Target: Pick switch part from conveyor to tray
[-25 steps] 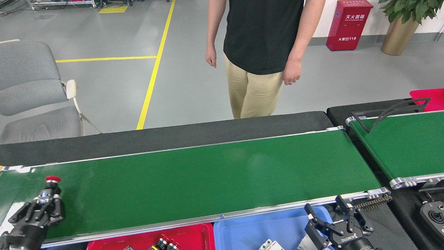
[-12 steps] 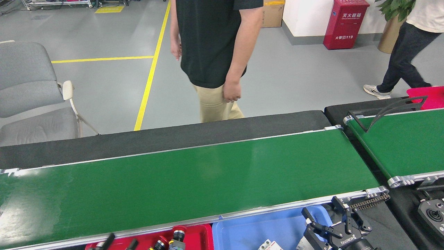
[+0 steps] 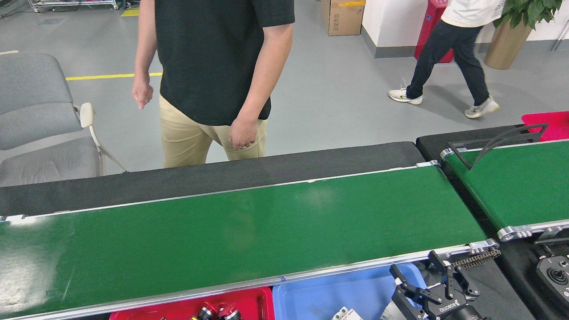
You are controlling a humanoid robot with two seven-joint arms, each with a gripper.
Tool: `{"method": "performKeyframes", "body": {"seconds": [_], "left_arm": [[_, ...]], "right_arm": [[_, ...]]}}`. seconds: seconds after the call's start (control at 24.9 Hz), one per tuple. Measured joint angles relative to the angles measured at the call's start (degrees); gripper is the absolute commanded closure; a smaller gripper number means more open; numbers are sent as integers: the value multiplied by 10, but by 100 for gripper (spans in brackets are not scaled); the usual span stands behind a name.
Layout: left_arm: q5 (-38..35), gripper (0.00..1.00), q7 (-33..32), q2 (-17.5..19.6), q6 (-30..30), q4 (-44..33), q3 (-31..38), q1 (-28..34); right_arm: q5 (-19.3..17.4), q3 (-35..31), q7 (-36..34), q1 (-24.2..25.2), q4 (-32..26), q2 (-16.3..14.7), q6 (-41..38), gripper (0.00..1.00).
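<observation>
Switch parts point(image 3: 218, 312), red-capped, already lie in the red tray point(image 3: 253, 301) nearest me. My right gripper point(image 3: 422, 284) hangs empty, fingers spread, over the blue tray point(image 3: 320, 293); my left is out of view. Beyond, the conveyor point(image 3: 249, 226) carries nothing, so I judge I'm waiting.

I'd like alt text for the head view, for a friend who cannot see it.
A long glossy green conveyor belt with silver rails lies bare across the view. Below it sit a red plastic tray holding red-capped switch parts and a blue plastic tray, with the robot's open black right gripper beside it. A person in a black shirt stands behind.
</observation>
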Motion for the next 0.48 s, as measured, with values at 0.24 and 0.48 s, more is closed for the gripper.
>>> {"method": "performKeyframes", "body": {"seconds": [0.24,0.48], "left_arm": [[0,0,1,2,-5,0,-6,-1],[0,0,1,4,-6,0,-2,-1]], "right_arm": [[0,-2,0,0,0,1,1,1],[0,-38,0,1,0,19,12,1]]}}
